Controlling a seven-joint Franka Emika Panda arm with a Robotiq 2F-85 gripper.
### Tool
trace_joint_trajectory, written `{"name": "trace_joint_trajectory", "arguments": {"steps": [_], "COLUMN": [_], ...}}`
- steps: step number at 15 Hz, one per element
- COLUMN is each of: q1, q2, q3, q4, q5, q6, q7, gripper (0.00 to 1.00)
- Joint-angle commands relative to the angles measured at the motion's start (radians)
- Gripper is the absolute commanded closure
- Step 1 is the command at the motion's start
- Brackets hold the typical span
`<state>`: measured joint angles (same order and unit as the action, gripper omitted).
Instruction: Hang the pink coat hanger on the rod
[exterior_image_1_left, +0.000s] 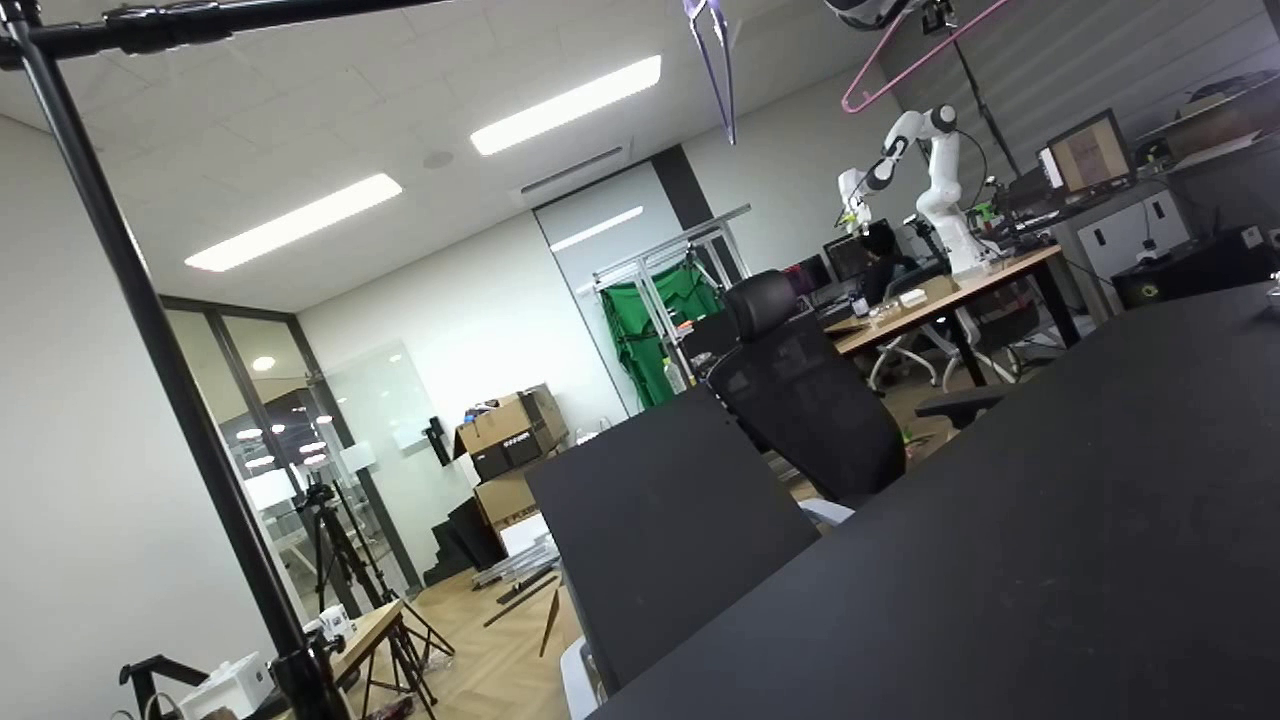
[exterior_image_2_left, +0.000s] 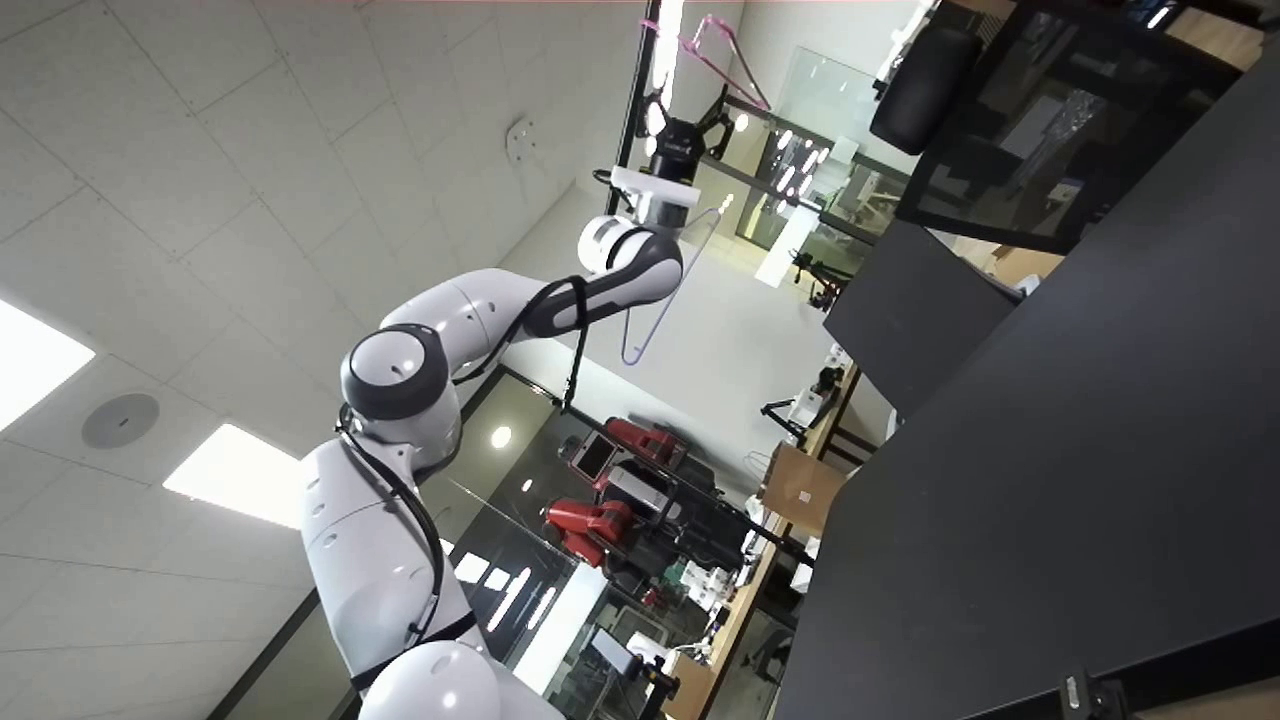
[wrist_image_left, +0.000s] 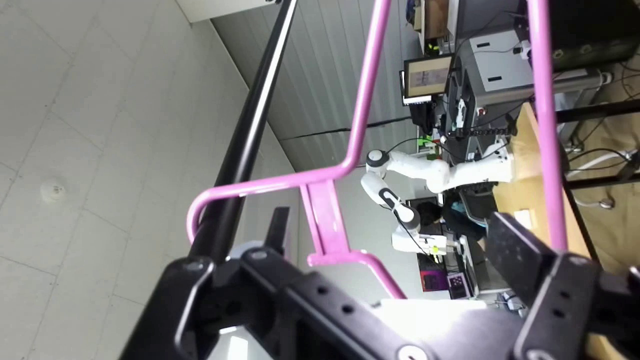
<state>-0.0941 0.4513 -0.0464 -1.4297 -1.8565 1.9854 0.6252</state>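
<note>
The pink coat hanger (wrist_image_left: 327, 215) has its hook curved around the black rod (wrist_image_left: 245, 145) in the wrist view. The hook's tip is hidden behind the rod. In the exterior views, the pink coat hanger (exterior_image_2_left: 722, 68) (exterior_image_1_left: 905, 75) is seen at the top and is partly cut off. The rod also shows (exterior_image_2_left: 640, 95) (exterior_image_1_left: 230, 18). My gripper (wrist_image_left: 397, 232) is open, its fingers spread apart, with the hanger's neck and side bars close in front. No finger visibly clamps the hanger. In an exterior view the gripper (exterior_image_2_left: 688, 100) is just below the hanger, beside the rod.
A purple hanger (exterior_image_2_left: 655, 315) hangs from the same rod, close to my wrist; it also shows in an exterior view (exterior_image_1_left: 725, 75). A black upright pole (exterior_image_1_left: 160, 320) stands at the rod's end. A dark tabletop (exterior_image_1_left: 1000, 560) and an office chair (exterior_image_1_left: 810, 400) are below.
</note>
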Motion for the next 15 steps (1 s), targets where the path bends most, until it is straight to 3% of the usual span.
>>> {"name": "trace_joint_trajectory", "arguments": {"steps": [1,11,12,15], "q1": [0.022,0.065,0.063,0.066], "q2": [-0.142,-0.448,-0.358,-0.417], "q3": [0.007,0.035,0.036,0.036], "q4": [-0.179,-0.611,-0.499,-0.576], "q5": [-0.013,-0.120,-0.079,-0.089], "q6": [0.042,0.064,0.047,0.052], "q7": [0.038,0.068,0.030,0.036], "gripper": [0.00,0.00,0.00,0.00]}}
